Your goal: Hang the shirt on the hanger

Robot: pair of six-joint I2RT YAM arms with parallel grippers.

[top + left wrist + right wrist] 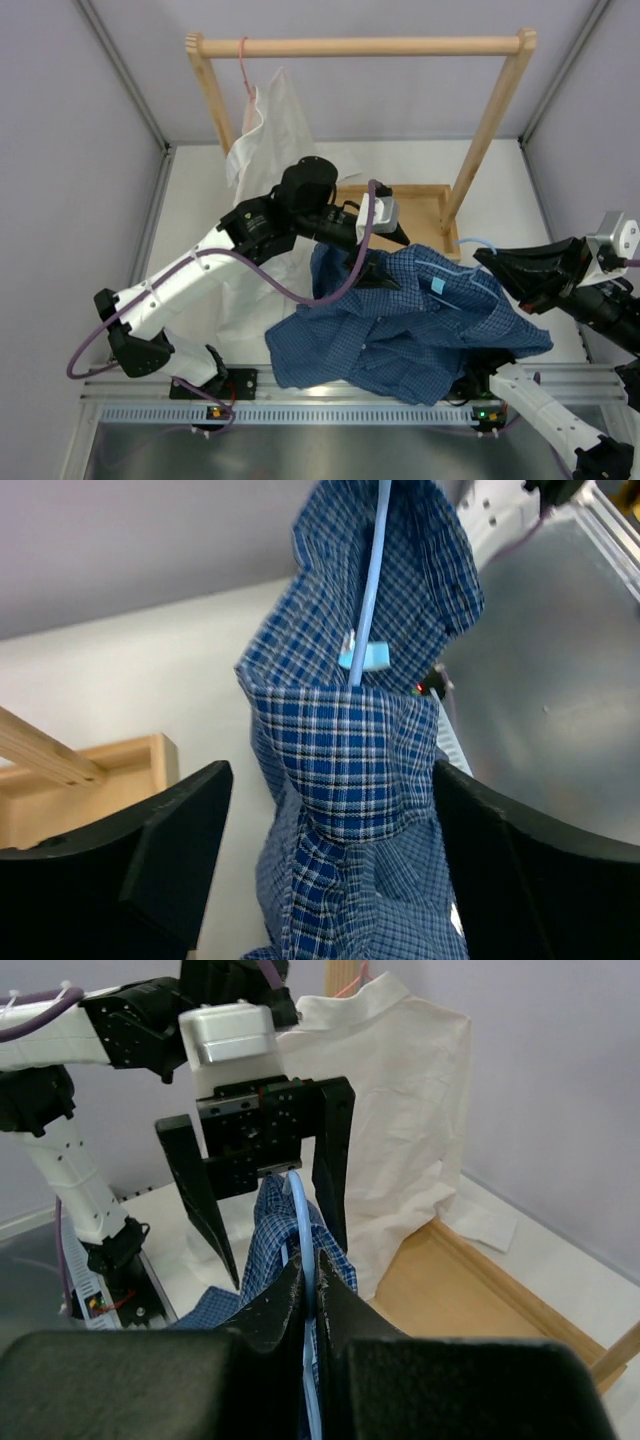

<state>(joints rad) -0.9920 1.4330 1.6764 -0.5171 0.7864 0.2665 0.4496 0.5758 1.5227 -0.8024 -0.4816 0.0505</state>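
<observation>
The white tabletop [190, 205] carries a wooden rack [425, 215] toward its far side. The rack's flat tray base lies on the surface and 2 uprights rise from it. The lower part of a white shirt [262, 130] hangs down and spreads over the left-centre. The blue checked shirt [400, 345] has its lower folds lying near the front, overlapping the metal rail [150, 395] along the near edge.

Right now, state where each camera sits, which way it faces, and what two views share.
Top external: above, behind the bases, looking down on both arms, the shirt, the wooden rack.
Left wrist: looks along its open fingers at the shirt and the hanger.
Right wrist: looks past the right gripper, shut on the hanger, toward the left gripper, white shirt.
Shared: both wrist views show shirt and hanger.
</observation>
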